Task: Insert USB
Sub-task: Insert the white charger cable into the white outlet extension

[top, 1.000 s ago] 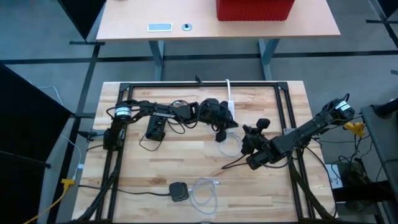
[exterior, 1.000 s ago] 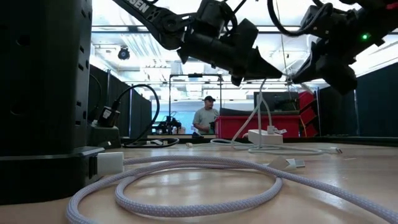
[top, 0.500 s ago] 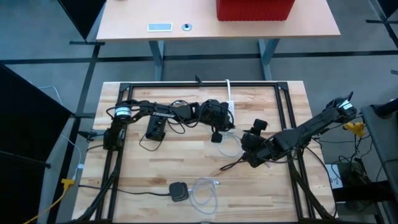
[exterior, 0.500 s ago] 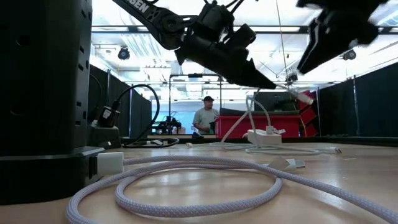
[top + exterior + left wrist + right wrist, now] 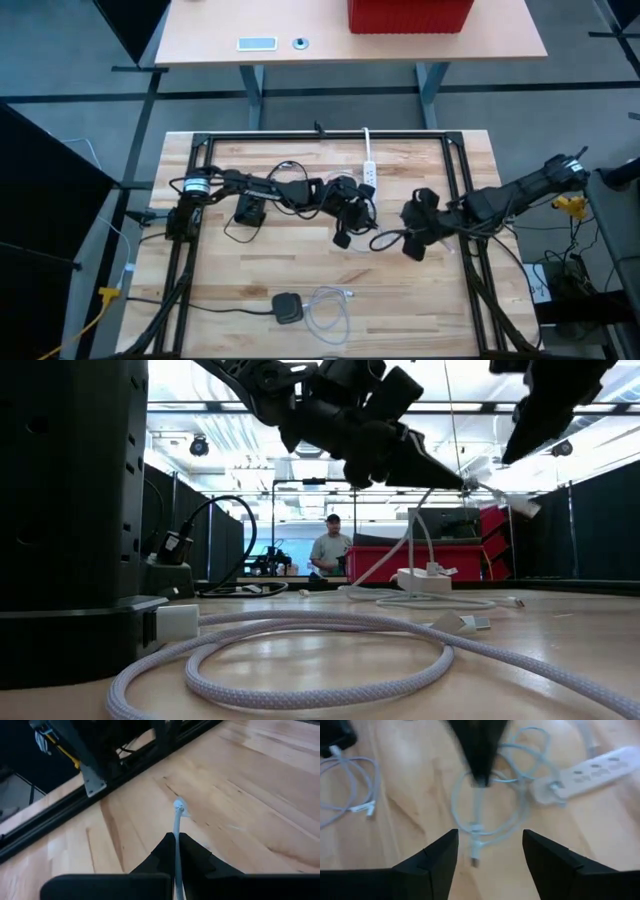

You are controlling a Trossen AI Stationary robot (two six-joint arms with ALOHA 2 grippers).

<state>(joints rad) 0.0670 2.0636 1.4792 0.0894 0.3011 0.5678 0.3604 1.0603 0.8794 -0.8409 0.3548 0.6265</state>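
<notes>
No complete text, label, brand or number can be read in any of the views. In the low view, only a fragment of white lettering is seen on the dark arm (image 5: 235, 372) near the top edge, cut off by the frame and not legible as a word. No markings can be made out on the white power strip (image 5: 368, 173) or on the red bin (image 5: 410, 15) on the far table.

One camera looks straight down on the whole worktop (image 5: 300, 290); another sits at its surface, facing the room. Both wrist cameras look down closely; all share the white cable (image 5: 177, 837).
</notes>
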